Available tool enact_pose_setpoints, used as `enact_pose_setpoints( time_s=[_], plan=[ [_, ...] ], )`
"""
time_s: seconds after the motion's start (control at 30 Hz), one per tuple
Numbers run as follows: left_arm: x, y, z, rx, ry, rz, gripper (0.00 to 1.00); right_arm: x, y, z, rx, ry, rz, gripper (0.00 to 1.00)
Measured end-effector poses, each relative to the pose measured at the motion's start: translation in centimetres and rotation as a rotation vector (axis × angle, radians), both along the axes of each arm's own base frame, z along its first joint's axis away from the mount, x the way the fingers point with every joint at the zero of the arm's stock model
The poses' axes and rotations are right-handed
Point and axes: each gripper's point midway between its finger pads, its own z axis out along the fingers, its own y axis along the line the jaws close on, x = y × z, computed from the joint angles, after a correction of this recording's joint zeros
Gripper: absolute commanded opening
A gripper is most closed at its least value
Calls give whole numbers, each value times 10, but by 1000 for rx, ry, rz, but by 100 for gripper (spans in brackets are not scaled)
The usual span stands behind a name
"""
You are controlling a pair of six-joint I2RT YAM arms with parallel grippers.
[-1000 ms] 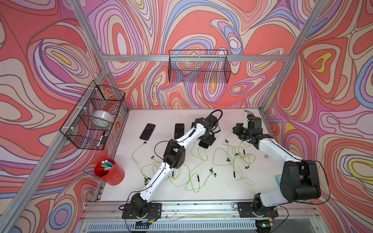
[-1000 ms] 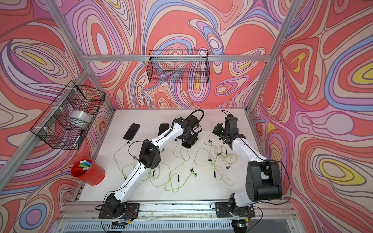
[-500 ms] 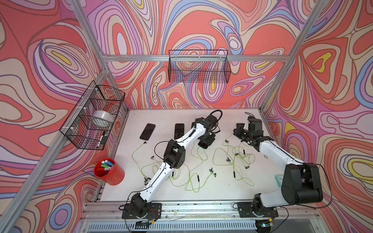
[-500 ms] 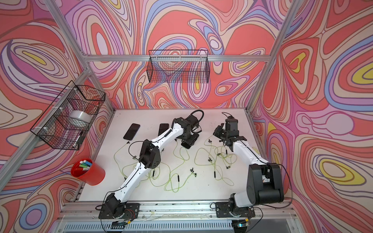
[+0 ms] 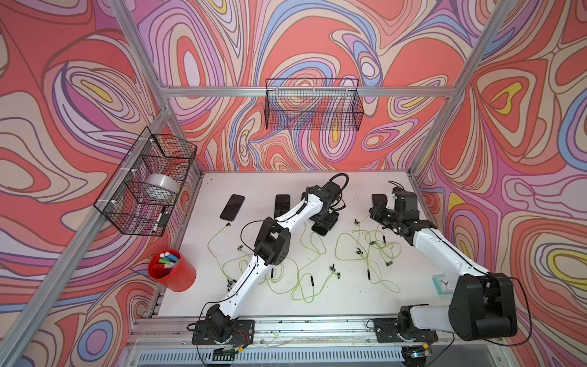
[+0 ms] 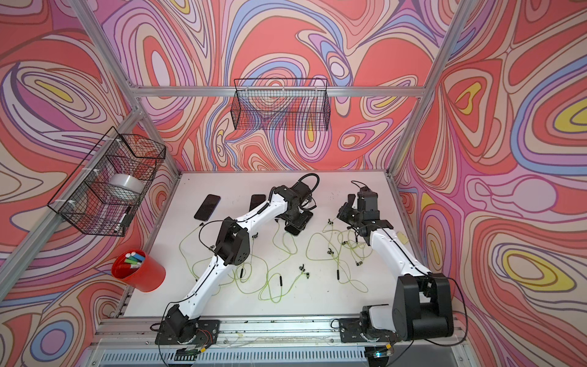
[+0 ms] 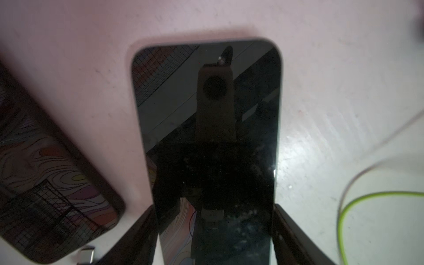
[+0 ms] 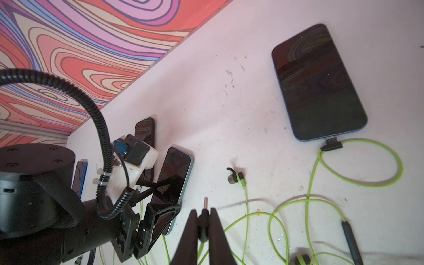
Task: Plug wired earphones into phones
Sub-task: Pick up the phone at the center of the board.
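l claw [image 7: 213,207] clamps a phone [image 7: 206,110] by its long sides; it lies flat on the white tabletop [image 7: 344,91] toward the back. r claw [image 8: 203,212] clenched on a dark plug [image 8: 203,221], metal tip poking out front. other earphones [image 8: 234,178] lie loose mid-tabletop w/ green cables tangled. another phone [image 8: 319,85] has a cable at its end.

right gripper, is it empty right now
No, the right gripper is shut on an earphone plug, whose metal tip pokes out in front.
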Motion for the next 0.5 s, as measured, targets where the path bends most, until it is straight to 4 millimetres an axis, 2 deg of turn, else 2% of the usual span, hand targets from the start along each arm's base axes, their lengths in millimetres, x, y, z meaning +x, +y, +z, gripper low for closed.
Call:
enact_pose_setpoints(
  time_s=[0.27,0.5],
  plan=[
    [8,-8,7,-78,-19,112,54,-11,24,-12,58,46,147,9],
    [14,-8,27,-191,-22,268,43,-27,43,-20,113,71,258,7]
  ],
)
